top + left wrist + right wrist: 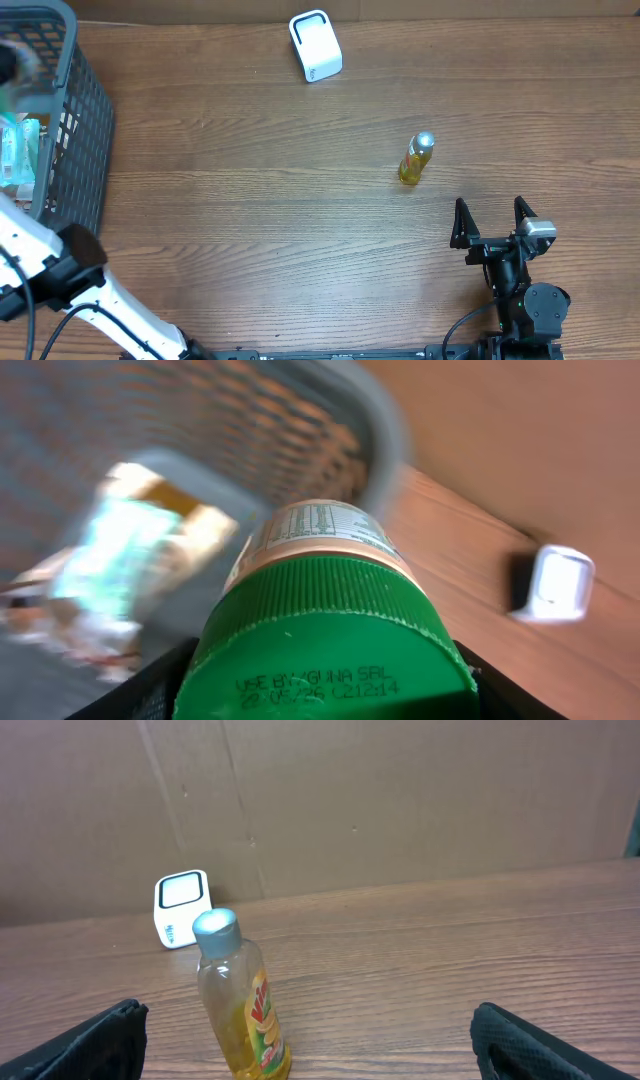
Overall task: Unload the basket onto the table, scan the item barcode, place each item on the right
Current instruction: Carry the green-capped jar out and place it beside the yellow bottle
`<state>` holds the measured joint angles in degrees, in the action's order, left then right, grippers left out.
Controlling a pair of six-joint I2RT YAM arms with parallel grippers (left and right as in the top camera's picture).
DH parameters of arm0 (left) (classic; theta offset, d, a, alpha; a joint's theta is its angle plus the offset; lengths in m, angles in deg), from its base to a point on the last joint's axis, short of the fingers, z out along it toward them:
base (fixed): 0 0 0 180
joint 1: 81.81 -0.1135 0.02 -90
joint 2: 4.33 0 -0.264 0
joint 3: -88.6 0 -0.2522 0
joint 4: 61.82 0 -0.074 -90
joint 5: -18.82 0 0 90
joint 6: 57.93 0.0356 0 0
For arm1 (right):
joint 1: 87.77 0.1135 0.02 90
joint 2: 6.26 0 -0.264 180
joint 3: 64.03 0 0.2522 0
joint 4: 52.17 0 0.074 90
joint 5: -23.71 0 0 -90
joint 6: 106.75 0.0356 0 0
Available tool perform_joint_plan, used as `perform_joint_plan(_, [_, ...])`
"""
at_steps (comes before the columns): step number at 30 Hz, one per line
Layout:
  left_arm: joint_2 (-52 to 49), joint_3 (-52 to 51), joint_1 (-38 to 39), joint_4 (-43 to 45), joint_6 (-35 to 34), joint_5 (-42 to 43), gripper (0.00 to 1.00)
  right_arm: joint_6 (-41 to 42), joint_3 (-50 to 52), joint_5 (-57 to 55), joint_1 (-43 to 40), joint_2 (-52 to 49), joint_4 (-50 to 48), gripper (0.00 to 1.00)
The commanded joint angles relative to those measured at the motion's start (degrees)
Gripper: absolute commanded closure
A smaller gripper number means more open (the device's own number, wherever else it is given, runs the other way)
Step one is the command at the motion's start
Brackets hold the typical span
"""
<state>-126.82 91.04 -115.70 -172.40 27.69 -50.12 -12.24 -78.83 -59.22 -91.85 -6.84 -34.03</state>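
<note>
At the worktop's left edge, toward the far corner, stands the grey mesh basket (85, 110). The left gripper (325, 700) is clamped on a jar (320, 610) and holds it over the basket, green ribbed lid toward the wrist camera. I judge the jar rigid and moderately heavy, with a smooth, slippery label. The ribbed lid, or the body just below it, offers the surest hold, and a drop could crack it.

The barcode is not visible. The label shows only a small printed panel, and a use-by stamp is printed on the lid. The basket's contents are a pale green blur, and from overhead the jar itself is a smear cut off by the frame.

The white scanner (315, 45) sits near the far edge, about midway along. Right of centre a yellow bottle (417, 160) with a silver cap stands upright. The right gripper (490, 205) rests near the near-right corner, jaws spread wide, empty and apart from the bottle.
</note>
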Motion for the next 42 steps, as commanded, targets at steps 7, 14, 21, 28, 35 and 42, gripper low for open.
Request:
perform_joint_plan(7, [2.19, 2.1, 20.61, 0.02, -2.12, 7.34, 0.61, 0.2, 0.59, -0.57, 0.31, 0.42, -0.2, 0.0])
perform_joint_plan(14, [2.16, -3.37, 40.46, 0.02, -3.08, -8.31, 0.58, 0.2, 0.59, -0.57, 0.31, 0.42, -0.2, 0.0])
perform_joint_plan(21, [1.84, -14.73, 53.72, 0.09, -6.21, -17.09, 0.54, 0.2, 0.59, -0.57, 0.31, 0.42, -0.2, 0.0])
perform_joint_plan(28, [1.84, -32.85, 63.65, 8.22, -8.11, -17.05, 0.55, 0.22, 0.59, -0.57, 0.31, 0.42, -0.2, 0.0])
perform_joint_plan(35, [1.84, -47.84, 69.66, 19.39, -8.04, -17.03, 0.56, 0.2, 0.59, -0.57, 0.31, 0.42, -0.2, 0.0])
perform_joint_plan(42, [1.84, -57.59, 72.11, 24.83, -8.11, -16.96, 0.57, 0.2, 0.59, -0.57, 0.31, 0.42, -0.2, 0.0])
